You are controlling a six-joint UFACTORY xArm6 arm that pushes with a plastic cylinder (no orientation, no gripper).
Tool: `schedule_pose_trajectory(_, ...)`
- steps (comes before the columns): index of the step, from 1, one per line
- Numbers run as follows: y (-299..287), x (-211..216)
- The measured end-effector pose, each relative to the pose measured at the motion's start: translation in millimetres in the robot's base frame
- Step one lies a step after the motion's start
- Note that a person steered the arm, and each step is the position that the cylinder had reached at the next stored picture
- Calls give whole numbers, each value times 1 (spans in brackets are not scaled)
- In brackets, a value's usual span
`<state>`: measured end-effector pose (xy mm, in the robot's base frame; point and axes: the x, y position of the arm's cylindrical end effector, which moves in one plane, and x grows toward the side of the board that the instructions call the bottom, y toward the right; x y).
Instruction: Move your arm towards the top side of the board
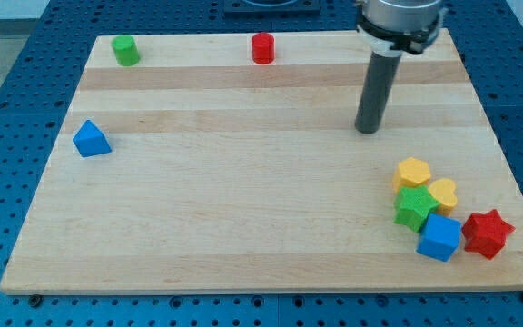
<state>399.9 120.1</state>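
My tip stands on the pale wooden bench at about two o'clock from centre, partway to the top edge, so some travel towards twelve o'clock likely remains. The end effector is a bare dark rod: it cannot open, holds nothing, and touches no block. The red cylinder block sits well apart at ten o'clock from it.

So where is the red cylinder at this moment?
The red cylinder stands near the board's top edge, about mid-width, right of the green cylinder and left of my tip.
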Motion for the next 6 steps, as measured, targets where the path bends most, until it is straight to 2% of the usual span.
schedule_pose_trajectory(4, -98, -9)
schedule_pose_trajectory(6, -149, -45)
